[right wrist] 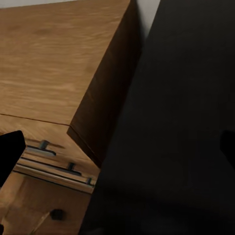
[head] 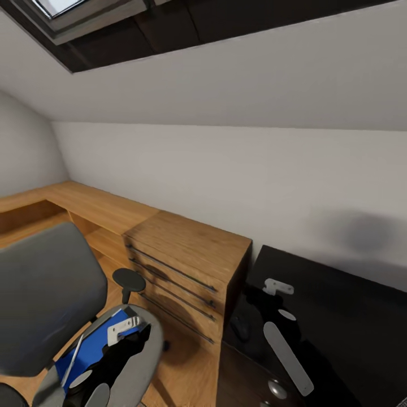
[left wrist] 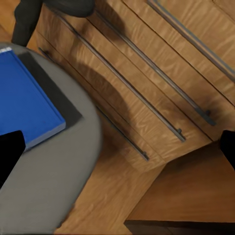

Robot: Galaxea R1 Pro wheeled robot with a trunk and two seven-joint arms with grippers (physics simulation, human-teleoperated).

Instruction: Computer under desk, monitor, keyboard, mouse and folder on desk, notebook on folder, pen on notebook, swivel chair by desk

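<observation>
The folder lies flat on the swivel chair seat, one corner near the seat's front edge. It looks thin, stiff, light and slippery, so I'd pinch that overhanging corner. My left pincer hangs wide open beside it.

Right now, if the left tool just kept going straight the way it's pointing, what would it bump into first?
Probably the wooden dresser: its drawer fronts lie straight ahead in the left wrist view. The left tool hangs open over the edge of the chair, with the folder off to one side. Depth is hard to judge.
</observation>
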